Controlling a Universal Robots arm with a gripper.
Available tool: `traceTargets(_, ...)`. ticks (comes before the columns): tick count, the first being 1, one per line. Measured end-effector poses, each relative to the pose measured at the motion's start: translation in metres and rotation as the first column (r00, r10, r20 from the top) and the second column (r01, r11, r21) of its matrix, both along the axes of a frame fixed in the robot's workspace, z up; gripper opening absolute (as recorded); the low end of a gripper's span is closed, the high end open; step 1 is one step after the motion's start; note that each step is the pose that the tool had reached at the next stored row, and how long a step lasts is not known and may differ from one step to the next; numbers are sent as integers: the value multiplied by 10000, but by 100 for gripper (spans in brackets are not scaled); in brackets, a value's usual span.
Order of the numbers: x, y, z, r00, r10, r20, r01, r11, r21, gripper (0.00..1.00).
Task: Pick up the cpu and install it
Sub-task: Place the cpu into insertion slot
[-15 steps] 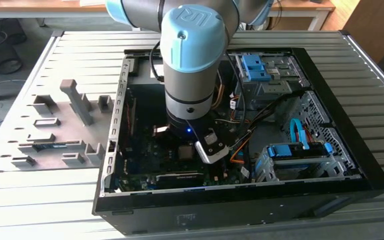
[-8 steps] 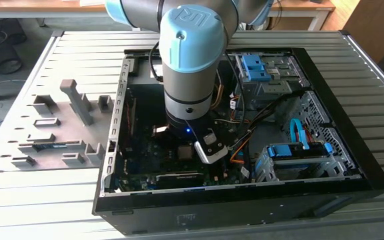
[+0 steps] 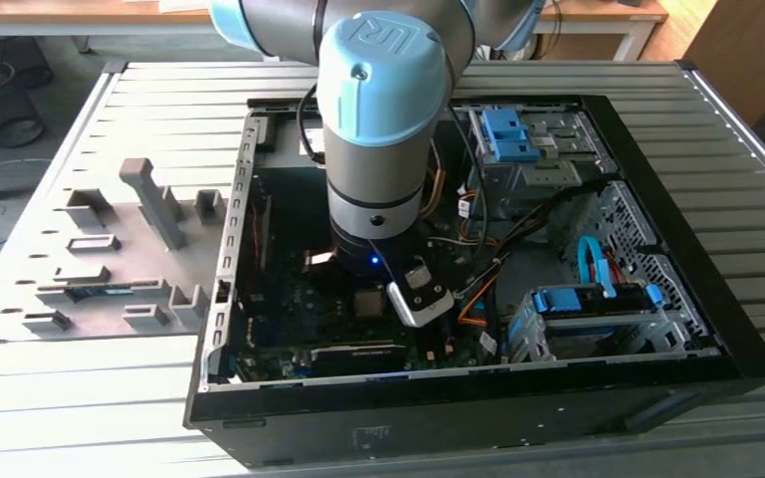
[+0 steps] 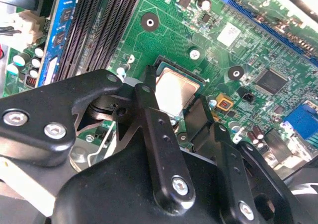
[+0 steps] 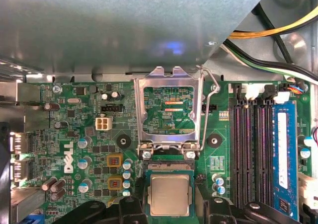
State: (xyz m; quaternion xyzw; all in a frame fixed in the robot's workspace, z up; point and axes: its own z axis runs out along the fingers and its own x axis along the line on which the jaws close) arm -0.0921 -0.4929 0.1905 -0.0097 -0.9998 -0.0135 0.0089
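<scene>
Claw point(image 4: 175, 89) hangs directly over the small, flat, grey-silver square cpu point(image 5: 169, 195), which lies level in its socket on the green motherboard point(image 5: 89, 134), just beside the flipped-open metal frame point(image 5: 169, 110). Whether the claw grips it cannot be told.

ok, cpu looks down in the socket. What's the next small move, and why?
Probably lift the gripper straight up, releasing first if it holds the cpu. The cpu appears to lie flat and square in the socket, the gripper straddles it, and the load plate stands hinged open. Whether the cpu is gripped I can't tell.
</scene>
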Motion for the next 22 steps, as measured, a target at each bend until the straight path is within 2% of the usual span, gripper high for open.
traceTargets(3, 0, 0, -1, 10000, 0, 0, 0, 10000, 1, 48)
traceTargets(4, 0, 0, -1, 10000, 0, 1, 0, 10000, 1, 54)
traceTargets(6, 0, 0, -1, 10000, 0, 1, 0, 10000, 1, 54)
traceTargets(7, 0, 0, -2, 10000, 0, 1, 0, 10000, 1, 60)
traceTargets(17, 0, 2, 23, 10000, 52, 1, -52, 10000, -12, 60)
traceTargets(22, 0, 2, -11, 9999, 158, -10, -158, 9999, -21, 60)
